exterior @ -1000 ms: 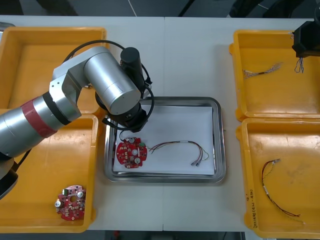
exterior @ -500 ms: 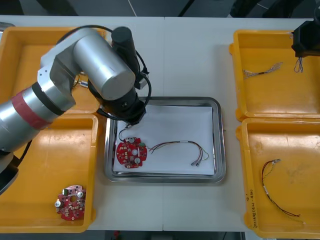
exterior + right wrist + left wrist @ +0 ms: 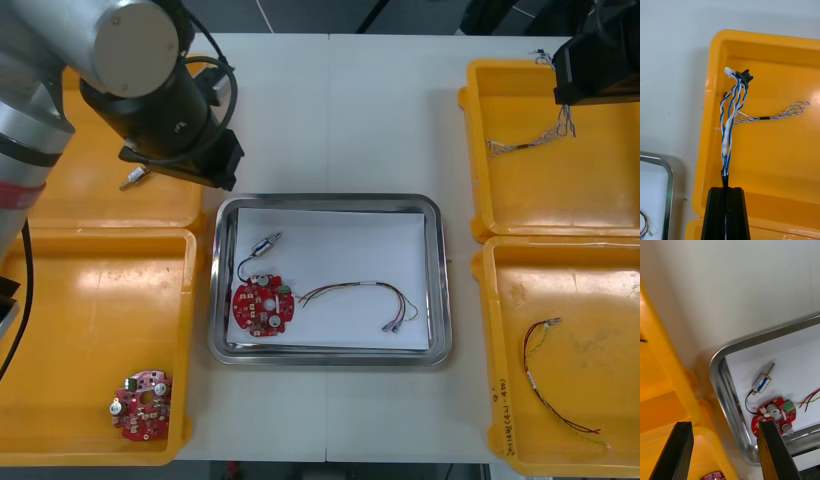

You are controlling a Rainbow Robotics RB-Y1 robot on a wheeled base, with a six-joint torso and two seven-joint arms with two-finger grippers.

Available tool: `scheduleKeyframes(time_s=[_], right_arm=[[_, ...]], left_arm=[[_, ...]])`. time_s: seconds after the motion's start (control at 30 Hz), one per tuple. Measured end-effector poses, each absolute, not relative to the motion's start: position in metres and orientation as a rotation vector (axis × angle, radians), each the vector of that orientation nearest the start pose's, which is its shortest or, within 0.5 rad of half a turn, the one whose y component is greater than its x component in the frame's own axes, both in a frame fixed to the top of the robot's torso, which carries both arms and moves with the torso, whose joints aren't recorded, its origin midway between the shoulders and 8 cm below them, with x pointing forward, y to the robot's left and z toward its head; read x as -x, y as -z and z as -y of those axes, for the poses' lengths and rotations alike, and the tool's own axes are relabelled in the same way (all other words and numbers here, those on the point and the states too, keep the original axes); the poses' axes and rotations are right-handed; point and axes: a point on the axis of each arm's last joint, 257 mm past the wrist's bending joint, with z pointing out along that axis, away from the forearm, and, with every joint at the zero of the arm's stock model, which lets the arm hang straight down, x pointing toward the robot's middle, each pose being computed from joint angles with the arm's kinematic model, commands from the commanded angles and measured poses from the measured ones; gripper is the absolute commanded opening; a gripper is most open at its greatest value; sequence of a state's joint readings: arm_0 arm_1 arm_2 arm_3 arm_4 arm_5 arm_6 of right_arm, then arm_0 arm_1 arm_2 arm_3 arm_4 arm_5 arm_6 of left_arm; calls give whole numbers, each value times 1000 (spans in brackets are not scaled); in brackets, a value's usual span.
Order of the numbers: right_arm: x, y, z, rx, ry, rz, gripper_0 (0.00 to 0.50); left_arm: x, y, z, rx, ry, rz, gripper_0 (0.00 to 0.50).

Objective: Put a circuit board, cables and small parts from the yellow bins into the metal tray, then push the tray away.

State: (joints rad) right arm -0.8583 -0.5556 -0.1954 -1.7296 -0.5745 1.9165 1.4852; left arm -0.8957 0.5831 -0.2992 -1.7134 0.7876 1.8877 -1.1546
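Note:
The metal tray [image 3: 440, 280], white inside, holds a round red circuit board [image 3: 262, 305], a red and yellow cable [image 3: 365, 296] and a small metal part [image 3: 264, 246] on a black wire. My left arm [image 3: 150, 90] is raised over the far left yellow bin [image 3: 60, 200]. Its gripper [image 3: 724, 426] is open above the tray's corner [image 3: 720, 363], with the small metal part [image 3: 762, 382] and board [image 3: 773, 416] beyond its fingers. My right gripper [image 3: 726, 189] is shut on a twisted blue and white cable [image 3: 730, 123], which hangs [image 3: 567, 120] over the far right bin [image 3: 480, 215].
A second blue and white cable [image 3: 525, 141] lies in the far right bin. A black cable [image 3: 550, 385] is in the near right bin [image 3: 495, 400]. The near left bin [image 3: 185, 400] holds another circuit board [image 3: 140, 392]. A small metal part [image 3: 132, 179] lies in the far left bin.
My left gripper has let go of the small metal part in the tray and risen away toward the far left. My right gripper has shifted left with its cable.

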Motion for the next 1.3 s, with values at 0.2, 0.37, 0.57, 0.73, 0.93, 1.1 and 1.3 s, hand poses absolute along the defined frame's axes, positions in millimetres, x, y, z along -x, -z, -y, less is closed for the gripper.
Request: scheduleKeyframes(time_s=[0.2, 0.37, 0.57, 0.73, 0.93, 1.1, 1.3], right_arm=[[-527, 32, 237, 369, -48, -2415, 0], [-514, 35, 200, 568, 27, -2369, 0], [-490, 56, 154, 813, 32, -2352, 0], [-473, 75, 134, 1030, 12, -2330, 0], [-466, 93, 125, 1228, 29, -2260, 0], [-461, 115, 122, 1365, 86, -2219, 0], [-450, 150, 123, 1585, 235, -2149, 0]], left_arm=[[-503, 103, -197, -302, 52, -2681, 500], [-512, 93, -227, -402, 26, -2660, 500], [-519, 91, -262, -589, -48, -2635, 500], [-522, 94, -287, -512, -45, -2673, 500], [-536, 101, -304, -511, -51, -2657, 500], [-554, 108, -312, -725, -92, -2572, 500], [-570, 117, -319, -810, -111, -2512, 500]])
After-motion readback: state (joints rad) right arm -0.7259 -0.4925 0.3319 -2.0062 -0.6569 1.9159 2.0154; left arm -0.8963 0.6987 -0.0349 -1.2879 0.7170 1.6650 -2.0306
